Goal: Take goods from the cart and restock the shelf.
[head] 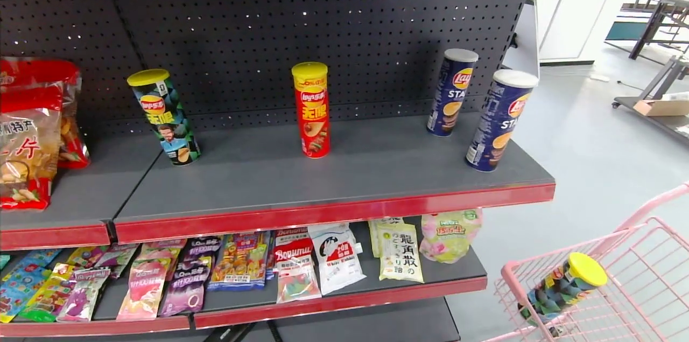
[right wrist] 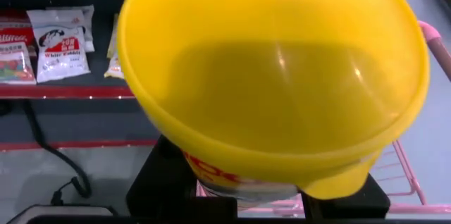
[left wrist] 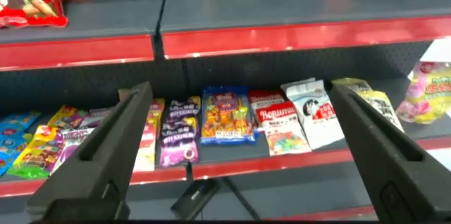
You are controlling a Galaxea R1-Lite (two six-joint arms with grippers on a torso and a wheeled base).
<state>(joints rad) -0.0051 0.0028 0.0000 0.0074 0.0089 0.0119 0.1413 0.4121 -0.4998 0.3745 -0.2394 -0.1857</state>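
A chip can with a yellow lid point(right wrist: 275, 76) sits very close in the right wrist view, with my right gripper point(right wrist: 257, 197) shut on its body just below the lid. The black fingers point(right wrist: 158, 182) show on both sides of the can. My left gripper point(left wrist: 238, 97) is open, its two dark fingers point(left wrist: 106, 146) spread wide in front of the lower shelf of snack packets point(left wrist: 225, 115). On the upper shelf point(head: 323, 207) stand a green-patterned can point(head: 164, 116), a red can point(head: 311, 109) and two blue cans point(head: 451, 92). Another yellow-lidded can point(head: 562, 285) lies in the pink cart point(head: 630, 272).
Red snack bags point(head: 32, 132) fill the upper shelf's left end. Wide gaps lie between the standing cans. The lower shelf point(head: 344, 299) holds several flat packets. The pink cart stands at the lower right, its rim point(right wrist: 430, 37) beside the held can. Grey floor opens to the right.
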